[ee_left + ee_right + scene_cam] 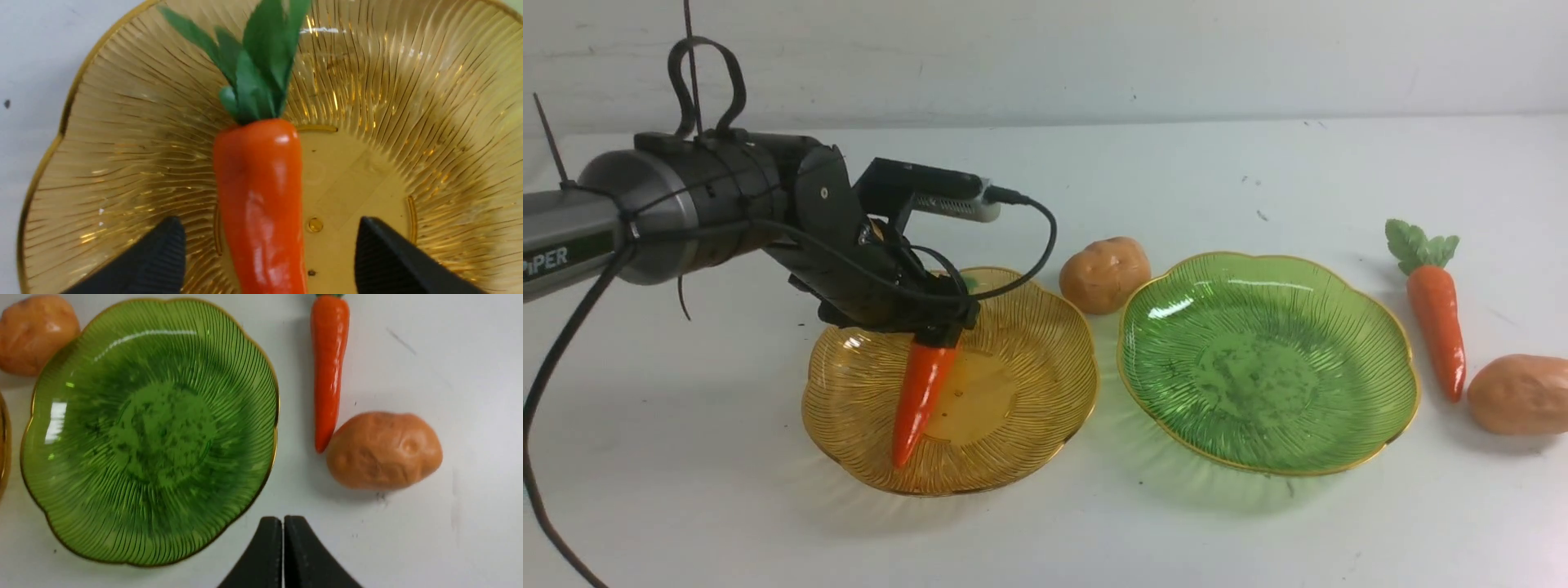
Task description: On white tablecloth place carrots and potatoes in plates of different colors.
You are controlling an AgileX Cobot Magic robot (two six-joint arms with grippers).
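**Carrot one is sitting in the amber dish: now just don't knock it on the way out**

Biggest thing first: the white tablecloth (pixel 1045 531) covers the whole tabletop, and everything sits on it. In the middle are the two plates, the amber plate (pixel 1054 343) on the left and the green plate (pixel 1258 367) just beside it. The green one has nothing in it.

The left arm (pixel 686 204) reaches over the amber plate. One potato (pixel 1104 274) sits behind the gap between the plates, and the other potato (pixel 1521 394) is far right, with the second carrot (pixel 1437 318) right next to it.

The first carrot (pixel 919 392) lies inside the amber plate, its tip pointing toward the near rim and its leaves under the wrist. The left fingers (pixel 163 257) stand wide on either side of it, with a clear gap on both sides, so nothing is gripped. The right fingers (pixel 265 555) are pressed together, holding nothing, over bare cloth near the green plate.

My take is that this is the let-go step. I'd keep those fingers spread and lift straight up, with no sideways drift. The carrot looks glossy and rests partly on ribbed, sloped glass, so a nudge could roll it or shift the plate. I'd also watch the leaves.
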